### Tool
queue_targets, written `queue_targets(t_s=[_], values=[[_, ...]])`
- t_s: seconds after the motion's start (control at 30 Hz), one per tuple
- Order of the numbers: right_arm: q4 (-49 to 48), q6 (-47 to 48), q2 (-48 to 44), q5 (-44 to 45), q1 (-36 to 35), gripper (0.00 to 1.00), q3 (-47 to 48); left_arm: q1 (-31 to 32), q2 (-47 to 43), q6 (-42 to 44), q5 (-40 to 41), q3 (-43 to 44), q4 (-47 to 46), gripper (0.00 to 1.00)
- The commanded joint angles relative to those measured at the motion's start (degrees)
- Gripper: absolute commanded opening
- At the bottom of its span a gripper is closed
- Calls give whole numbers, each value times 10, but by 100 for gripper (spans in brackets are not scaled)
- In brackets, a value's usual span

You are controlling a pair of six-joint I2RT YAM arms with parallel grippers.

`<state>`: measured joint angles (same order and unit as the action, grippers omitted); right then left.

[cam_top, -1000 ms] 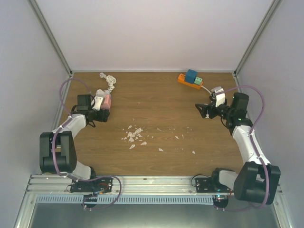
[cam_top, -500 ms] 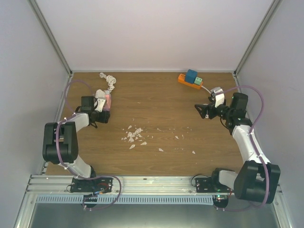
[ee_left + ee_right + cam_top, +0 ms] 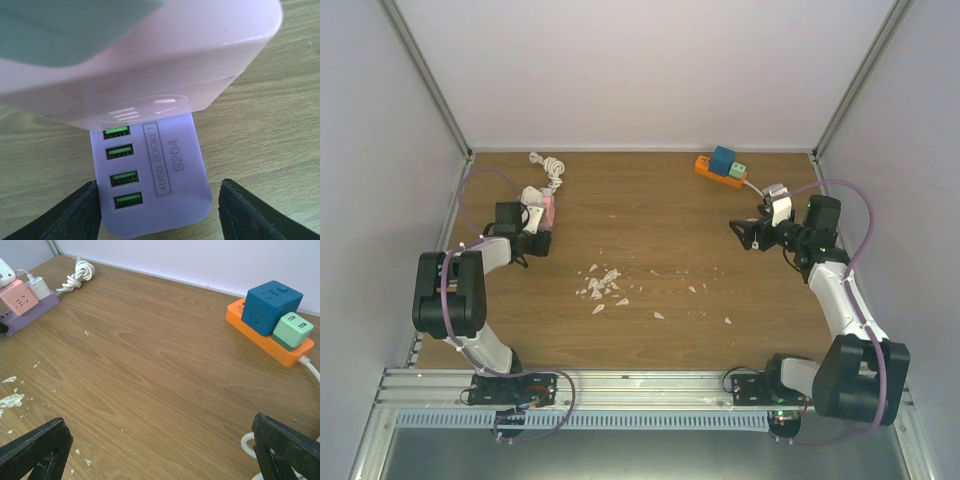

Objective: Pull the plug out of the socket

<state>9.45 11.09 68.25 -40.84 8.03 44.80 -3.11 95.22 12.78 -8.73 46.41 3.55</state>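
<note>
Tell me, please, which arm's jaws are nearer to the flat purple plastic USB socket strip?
Left. The left arm has its jaws astride the purple USB socket strip; the right arm holds its jaws far across the wooden table.

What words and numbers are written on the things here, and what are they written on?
"4USB SOCKET": in a printed box on the purple socket strip.
"S204": on the same purple strip, next to that box.
Oval mark on the pink cube: too blurred to read.
Orange strip, blue cube, green plug: no text that can be read.
</note>
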Motion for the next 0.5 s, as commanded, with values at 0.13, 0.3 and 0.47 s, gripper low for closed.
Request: queue_targets(t_s=[0.13,0.3,0.47], values=[[8,2,5,-6,-5,100,15,12,21,-8,13,16,-34,58],[9,4,4,-7,-5,100,16,12,18,1,10,16,-23,52],[10,7,1,-7,-4,100,15,12,2,29,-7,8,-11,47]])
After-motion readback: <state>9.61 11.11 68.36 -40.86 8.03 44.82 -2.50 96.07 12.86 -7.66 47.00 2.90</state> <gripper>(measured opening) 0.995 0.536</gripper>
